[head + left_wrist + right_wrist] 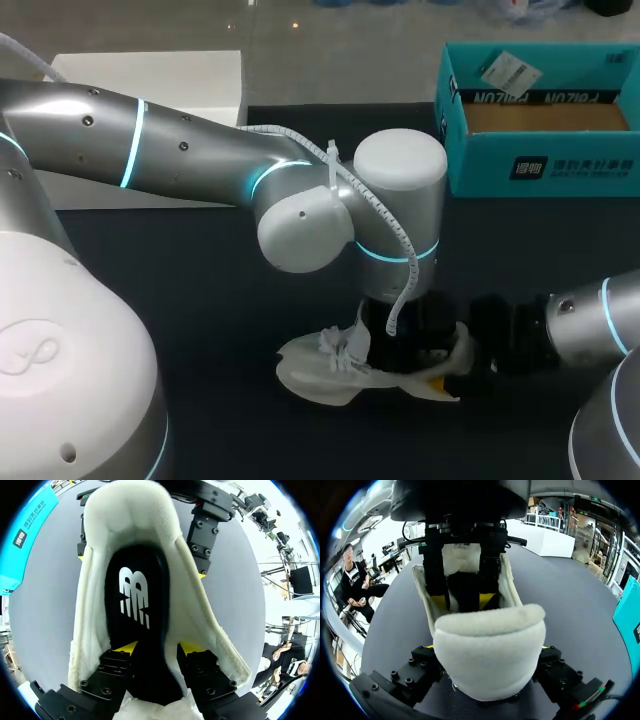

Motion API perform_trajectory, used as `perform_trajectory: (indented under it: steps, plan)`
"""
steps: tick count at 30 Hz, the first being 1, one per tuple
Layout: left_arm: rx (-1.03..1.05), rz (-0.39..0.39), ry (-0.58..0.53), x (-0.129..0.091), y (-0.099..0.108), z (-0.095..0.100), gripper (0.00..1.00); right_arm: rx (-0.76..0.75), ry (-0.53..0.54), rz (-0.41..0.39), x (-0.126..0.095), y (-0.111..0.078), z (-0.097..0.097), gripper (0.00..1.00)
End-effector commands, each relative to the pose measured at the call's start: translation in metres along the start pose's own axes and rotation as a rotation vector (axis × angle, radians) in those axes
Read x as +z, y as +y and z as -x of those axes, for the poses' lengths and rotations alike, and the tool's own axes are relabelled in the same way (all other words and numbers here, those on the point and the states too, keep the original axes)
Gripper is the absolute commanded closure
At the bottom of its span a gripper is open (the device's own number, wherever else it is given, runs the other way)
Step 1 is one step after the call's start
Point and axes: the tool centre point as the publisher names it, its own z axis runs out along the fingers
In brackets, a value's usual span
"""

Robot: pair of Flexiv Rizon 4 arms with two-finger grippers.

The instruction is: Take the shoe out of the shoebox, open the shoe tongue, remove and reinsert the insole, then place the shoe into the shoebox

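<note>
A dark matte tabletop [200, 300] fills most of the frame. A white rectangular block [150, 75] sits at upper left.

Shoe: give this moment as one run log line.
shoe: on table, outside shoebox | left tool: part open over insole inside shoe | right tool: shut on shoe at heel

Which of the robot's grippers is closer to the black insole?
Left. The left gripper is part open over the insole inside the shoe; the right gripper clasps the shoe's heel from outside.

The left arm's wrist [400, 200] hides the shoe's [320, 378] middle. The shoebox [540, 160], at 1 o'clock, is cut off by the edge.
</note>
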Motion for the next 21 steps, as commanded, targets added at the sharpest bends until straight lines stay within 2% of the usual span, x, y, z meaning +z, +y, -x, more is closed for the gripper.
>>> perform_trajectory:
  steps: [1, 7, 9, 14, 19, 21]
  plan:
    - [-0.016, 0.019, -0.069, 0.019, 0.001, 0.0, 0.58, 0.002, -0.003, -0.003, 0.001, -0.001, 0.001, 1.0]
    - [-0.048, 0.042, -0.168, 0.025, 0.002, 0.006, 0.8, 0.002, -0.003, -0.003, 0.001, -0.001, 0.001, 1.0]
    - [-0.067, 0.043, -0.188, 0.028, 0.002, 0.008, 1.0, 0.002, -0.003, -0.003, 0.001, -0.001, 0.001, 1.0]
    - [-0.107, 0.018, -0.206, 0.02, 0.008, 0.008, 1.0, 0.002, -0.003, -0.003, 0.001, -0.001, 0.001, 1.0]
    - [-0.17, -0.049, -0.21, -0.005, 0.018, 0.011, 1.0, 0.002, -0.003, -0.003, 0.001, -0.001, 0.001, 1.0]
    - [-0.201, -0.099, -0.209, -0.018, 0.023, 0.013, 1.0, 0.002, -0.003, -0.003, 0.001, -0.001, 0.001, 1.0]
